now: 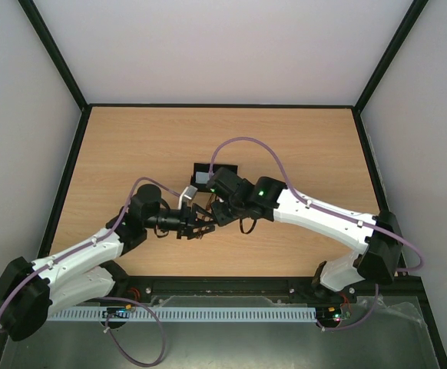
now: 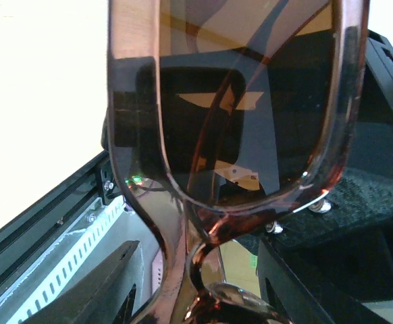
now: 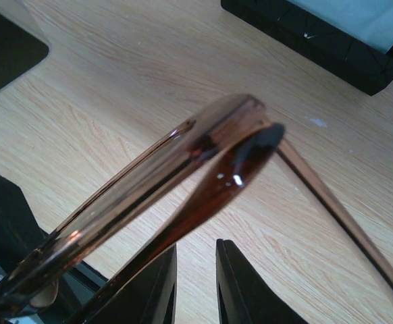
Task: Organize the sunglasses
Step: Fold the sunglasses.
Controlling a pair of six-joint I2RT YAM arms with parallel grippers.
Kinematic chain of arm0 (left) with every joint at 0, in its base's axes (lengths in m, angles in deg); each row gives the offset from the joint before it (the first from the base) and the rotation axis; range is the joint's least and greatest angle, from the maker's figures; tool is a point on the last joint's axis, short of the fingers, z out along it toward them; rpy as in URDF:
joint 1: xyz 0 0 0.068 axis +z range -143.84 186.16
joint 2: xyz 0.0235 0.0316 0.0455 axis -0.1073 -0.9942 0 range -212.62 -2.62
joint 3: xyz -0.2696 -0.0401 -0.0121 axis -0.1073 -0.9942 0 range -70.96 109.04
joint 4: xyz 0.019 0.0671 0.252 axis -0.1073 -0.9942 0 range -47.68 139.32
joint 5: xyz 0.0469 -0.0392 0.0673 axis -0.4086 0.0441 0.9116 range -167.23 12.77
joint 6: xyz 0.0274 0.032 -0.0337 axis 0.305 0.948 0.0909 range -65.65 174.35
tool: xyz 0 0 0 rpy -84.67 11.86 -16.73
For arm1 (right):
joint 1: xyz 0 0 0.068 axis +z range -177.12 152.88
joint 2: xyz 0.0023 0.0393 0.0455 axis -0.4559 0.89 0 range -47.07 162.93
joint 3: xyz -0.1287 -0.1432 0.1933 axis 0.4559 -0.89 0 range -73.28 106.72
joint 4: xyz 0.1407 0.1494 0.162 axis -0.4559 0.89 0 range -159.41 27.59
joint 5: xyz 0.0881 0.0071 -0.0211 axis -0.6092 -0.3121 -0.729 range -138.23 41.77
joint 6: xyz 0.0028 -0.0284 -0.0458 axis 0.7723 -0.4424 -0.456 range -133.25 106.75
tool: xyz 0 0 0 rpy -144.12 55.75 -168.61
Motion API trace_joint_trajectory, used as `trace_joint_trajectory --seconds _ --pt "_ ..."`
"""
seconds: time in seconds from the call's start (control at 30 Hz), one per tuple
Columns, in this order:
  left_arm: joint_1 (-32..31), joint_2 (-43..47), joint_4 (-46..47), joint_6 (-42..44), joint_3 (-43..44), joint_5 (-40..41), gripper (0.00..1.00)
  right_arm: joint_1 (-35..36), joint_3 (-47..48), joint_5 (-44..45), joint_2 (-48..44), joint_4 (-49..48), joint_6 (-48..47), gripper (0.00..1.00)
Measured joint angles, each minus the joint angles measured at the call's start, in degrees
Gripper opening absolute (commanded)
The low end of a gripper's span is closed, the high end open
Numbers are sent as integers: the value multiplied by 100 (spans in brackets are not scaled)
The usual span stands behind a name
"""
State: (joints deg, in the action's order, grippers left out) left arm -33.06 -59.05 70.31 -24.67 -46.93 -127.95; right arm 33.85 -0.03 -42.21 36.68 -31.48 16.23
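Sunglasses [image 2: 244,115]: right up at the lens, reddish-brown frame, lifted clear of the desk [image 3: 115,88], mid-desk.
Left gripper [image 1: 198,227]: pinching the frame, holding it aloft.
Right gripper [image 3: 195,277]: fingers nearly pressed together, nothing between them, just beneath the frame.
Black case [image 3: 318,40]: close behind, light blue cloth [image 3: 365,17] on it.

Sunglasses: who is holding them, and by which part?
The left gripper seems to hold the sunglasses near the nose bridge. The right gripper does not grip them.
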Motion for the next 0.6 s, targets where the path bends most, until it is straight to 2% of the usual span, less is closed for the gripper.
trace_joint_trajectory --seconds 0.2,0.4,0.5,0.6 --pt "-4 0 44 -11 0 44 22 -17 11 129 -216 31 63 27" --pt "-4 -94 68 -9 0 131 23 -74 144 640 -1263 538 144 29" --pt "-4 -122 70 -7 2 146 23 -424 175 863 -1628 743 142 30" --pt "-4 -127 52 9 13 149 23 -1095 4 922 -1762 780 76 30"
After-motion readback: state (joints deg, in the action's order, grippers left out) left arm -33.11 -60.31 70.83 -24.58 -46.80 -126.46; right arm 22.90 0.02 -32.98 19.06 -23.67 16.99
